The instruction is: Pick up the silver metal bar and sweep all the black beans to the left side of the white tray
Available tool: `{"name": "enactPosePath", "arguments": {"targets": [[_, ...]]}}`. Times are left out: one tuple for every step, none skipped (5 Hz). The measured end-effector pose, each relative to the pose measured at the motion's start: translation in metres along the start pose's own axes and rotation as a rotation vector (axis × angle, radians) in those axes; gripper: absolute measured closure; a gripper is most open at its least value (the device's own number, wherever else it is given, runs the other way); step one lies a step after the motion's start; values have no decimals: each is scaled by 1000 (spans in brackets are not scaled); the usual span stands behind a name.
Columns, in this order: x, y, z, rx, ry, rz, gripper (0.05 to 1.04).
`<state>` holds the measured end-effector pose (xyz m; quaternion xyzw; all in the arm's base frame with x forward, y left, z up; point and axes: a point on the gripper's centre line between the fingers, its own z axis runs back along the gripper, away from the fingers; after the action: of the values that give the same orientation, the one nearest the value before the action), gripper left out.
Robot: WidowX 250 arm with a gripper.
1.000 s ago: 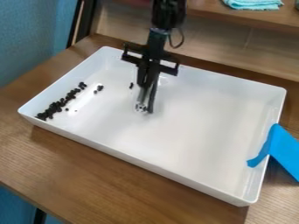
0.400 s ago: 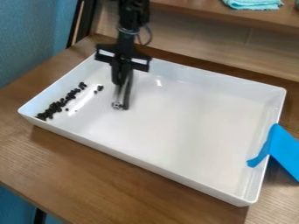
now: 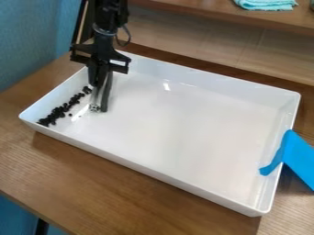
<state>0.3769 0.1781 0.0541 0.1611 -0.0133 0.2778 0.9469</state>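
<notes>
Gathering the dark bits (image 3: 60,111) along one side of the tray (image 3: 144,168) looked like the work in hand, judging by how they lay. Nearest the camera was the worktop (image 3: 122,197), with the tray's near wall just beyond it. At the right of the view, a blue strip (image 3: 297,158) hung over the tray's rim, part inside and part outside, well apart from the bits and seemingly in nobody's way.

The bits lay inside the tray in an uneven slanting band beside its left wall, thickest towards the near left corner and thinner towards the far end. A stray or two sat just off the band. The work seemed well along, with those strays and the thin far end perhaps left to tidy.

The tool (image 3: 99,109) hung low over the tray floor, close to the band's far end; whether it was open or closed, I could not tell. The arm (image 3: 110,18) came down from the upper left, over the far left corner, so the tray's wall close by left it little room on that side. Furthest off, a shelf (image 3: 202,11) held a folded turquoise cloth (image 3: 266,4), clear of the work.
</notes>
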Motion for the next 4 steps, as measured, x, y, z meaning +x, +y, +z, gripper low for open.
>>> {"name": "enactPosePath", "arguments": {"targets": [[-4, 11, 9, -30, 25, -24, 1017], [-9, 9, 24, -122, 8, -84, 1017], [-26, -2, 42, -244, 12, -198, 1017], [-53, -3, 39, -298, 1, -327, 1017]]}}
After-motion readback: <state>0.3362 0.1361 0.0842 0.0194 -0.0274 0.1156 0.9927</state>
